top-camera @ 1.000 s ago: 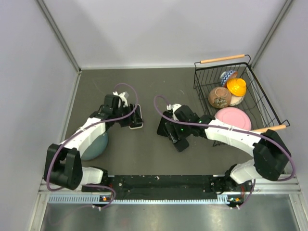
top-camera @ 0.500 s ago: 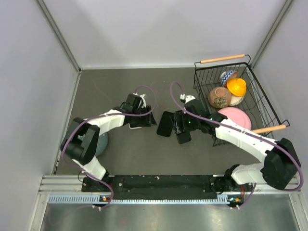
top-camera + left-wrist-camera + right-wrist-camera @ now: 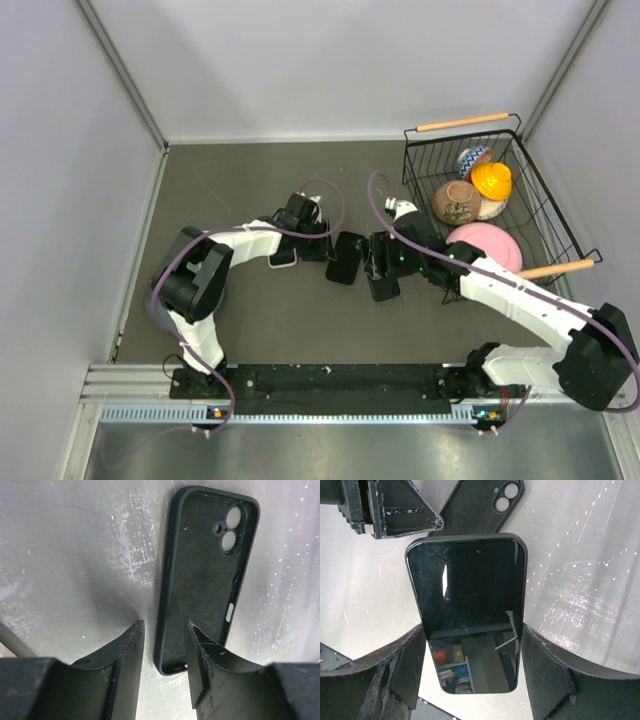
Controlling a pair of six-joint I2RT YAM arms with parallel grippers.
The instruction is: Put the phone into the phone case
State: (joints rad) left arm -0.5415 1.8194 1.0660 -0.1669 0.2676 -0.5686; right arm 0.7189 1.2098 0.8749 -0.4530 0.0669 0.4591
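Moved left claw (image 3: 164, 630) a short way right, from just left of mid-tabletop; now straddles phone case (image 3: 205, 575) corner mid-tabletop, jaws parted. Grips phone (image 3: 470, 595) in right claw (image 3: 472, 630), just beside case. Likely sets up insertion.

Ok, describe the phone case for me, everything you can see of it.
The phone case is matte black, lying flat on the grey table, hollow side up and empty. Two round camera cutouts and a small hole sit at its far end; a slot is cut in one side wall. Its near corner lies between the open fingers of the left gripper; contact is unclear. The phone, held in the right gripper, is close beside it.
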